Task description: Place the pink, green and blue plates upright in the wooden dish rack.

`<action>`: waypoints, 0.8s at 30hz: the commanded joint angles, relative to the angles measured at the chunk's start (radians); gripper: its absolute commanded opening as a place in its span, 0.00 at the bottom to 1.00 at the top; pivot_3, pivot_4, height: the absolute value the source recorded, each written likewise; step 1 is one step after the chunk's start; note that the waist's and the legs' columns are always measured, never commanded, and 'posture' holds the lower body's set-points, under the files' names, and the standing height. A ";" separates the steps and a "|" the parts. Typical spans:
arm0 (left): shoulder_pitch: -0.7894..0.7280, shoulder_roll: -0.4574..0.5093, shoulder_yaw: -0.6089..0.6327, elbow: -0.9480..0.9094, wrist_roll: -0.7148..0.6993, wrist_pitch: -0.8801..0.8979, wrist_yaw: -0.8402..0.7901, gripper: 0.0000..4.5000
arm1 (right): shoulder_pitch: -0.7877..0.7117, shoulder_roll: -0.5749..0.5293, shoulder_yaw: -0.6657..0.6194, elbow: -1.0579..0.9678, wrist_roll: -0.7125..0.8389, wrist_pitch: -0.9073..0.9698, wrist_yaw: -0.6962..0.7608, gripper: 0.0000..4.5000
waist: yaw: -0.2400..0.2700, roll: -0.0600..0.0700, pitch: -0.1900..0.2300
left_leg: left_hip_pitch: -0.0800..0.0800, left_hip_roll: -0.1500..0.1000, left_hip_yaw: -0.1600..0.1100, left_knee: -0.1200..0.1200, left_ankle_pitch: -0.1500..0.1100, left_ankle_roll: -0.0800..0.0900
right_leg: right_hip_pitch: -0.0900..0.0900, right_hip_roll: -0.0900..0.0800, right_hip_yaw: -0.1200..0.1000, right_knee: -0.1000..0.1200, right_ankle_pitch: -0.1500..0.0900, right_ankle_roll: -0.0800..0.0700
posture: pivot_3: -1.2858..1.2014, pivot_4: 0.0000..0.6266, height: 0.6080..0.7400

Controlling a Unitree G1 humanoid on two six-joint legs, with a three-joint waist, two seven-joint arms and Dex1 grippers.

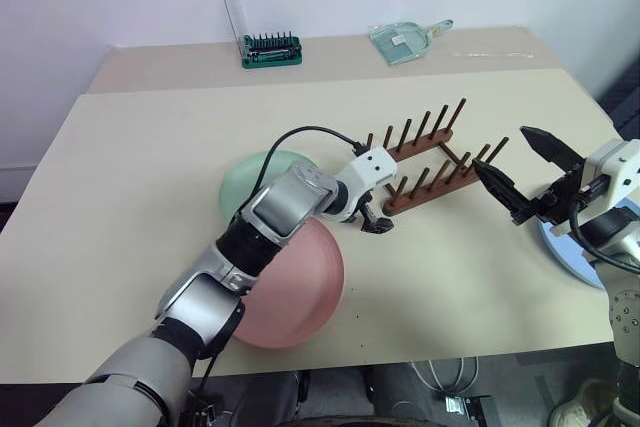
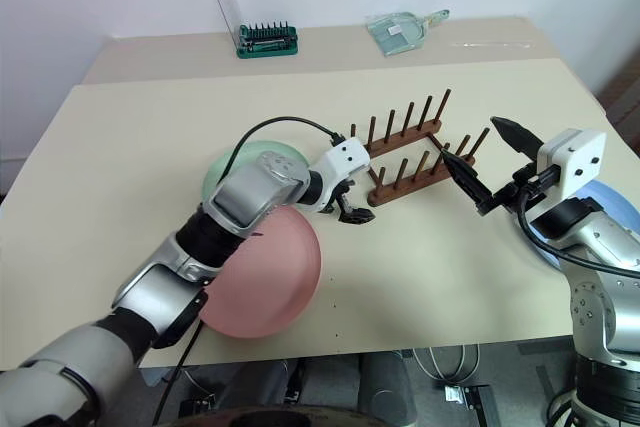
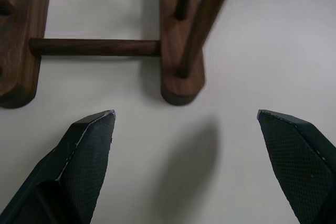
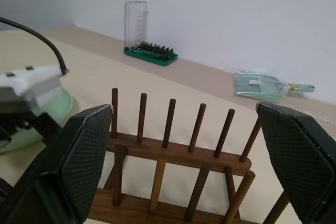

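The pink plate [image 1: 300, 292] lies flat near the table's front edge, partly under my left arm. The green plate [image 1: 250, 182] lies flat behind it, also partly covered by that arm. Only a sliver of the blue plate [image 1: 568, 252] shows at the table's right edge, under my right arm. The empty wooden dish rack [image 1: 430, 157] stands mid-table. My left gripper [image 1: 372, 217] is open, pointing down at the table just short of the rack's near end [image 3: 181, 80]. My right gripper [image 1: 500, 147] hovers open at the rack's right end, pointing along its pegs [image 4: 170, 119].
A green screwdriver-bit holder [image 1: 270, 50] with a clear lid and a clear plastic scoop [image 1: 405, 42] sit at the back near the wall. The table's right edge runs close behind my right arm.
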 commanded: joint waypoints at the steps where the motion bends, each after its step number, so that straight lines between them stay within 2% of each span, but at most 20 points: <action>1: -0.041 -0.028 0.006 0.033 0.020 0.001 0.032 1.00 | 0.000 -0.006 -0.033 -0.046 0.005 -0.021 -0.008 0.99 | 0.000 0.000 0.000 | 0.000 0.000 0.000 0.000 0.000 0.000 | 0.000 0.000 0.000 0.000 0.000 0.000 | 0.52 0.24 1.00; 8: -0.079 -0.078 0.033 0.168 0.028 -0.033 0.056 1.00 | 0.025 -0.005 -0.044 -0.066 0.007 -0.021 -0.013 0.99 | 0.002 0.000 0.000 | 0.000 0.000 0.000 0.000 0.000 0.000 | 0.000 0.000 0.000 0.000 0.000 0.000 | 0.52 0.24 1.00; 16: -0.079 -0.110 0.008 0.214 0.044 -0.051 0.043 1.00 | 0.037 -0.008 -0.063 -0.081 0.008 -0.018 -0.021 0.99 | 0.003 0.000 0.000 | 0.003 0.000 0.000 0.000 0.000 0.000 | 0.004 0.000 0.000 0.000 0.000 0.000 | 0.52 0.24 1.00; 22: -0.095 -0.138 -0.012 0.312 0.087 -0.141 0.038 1.00 | 0.062 -0.001 -0.074 -0.102 0.009 -0.018 -0.034 0.99 | 0.007 0.000 0.000 | 0.010 0.000 0.000 0.000 -0.001 0.002 | 0.011 0.000 0.000 -0.001 -0.001 0.001 | 0.52 0.24 1.00; 24: -0.098 -0.147 -0.004 0.335 0.091 -0.149 0.033 0.88 | 0.069 -0.002 -0.080 -0.108 0.011 -0.017 -0.037 1.00 | 0.008 0.000 0.000 | 0.012 0.000 0.000 0.000 -0.004 0.007 | 0.014 0.000 0.000 -0.003 -0.002 0.003 | 0.52 0.24 1.00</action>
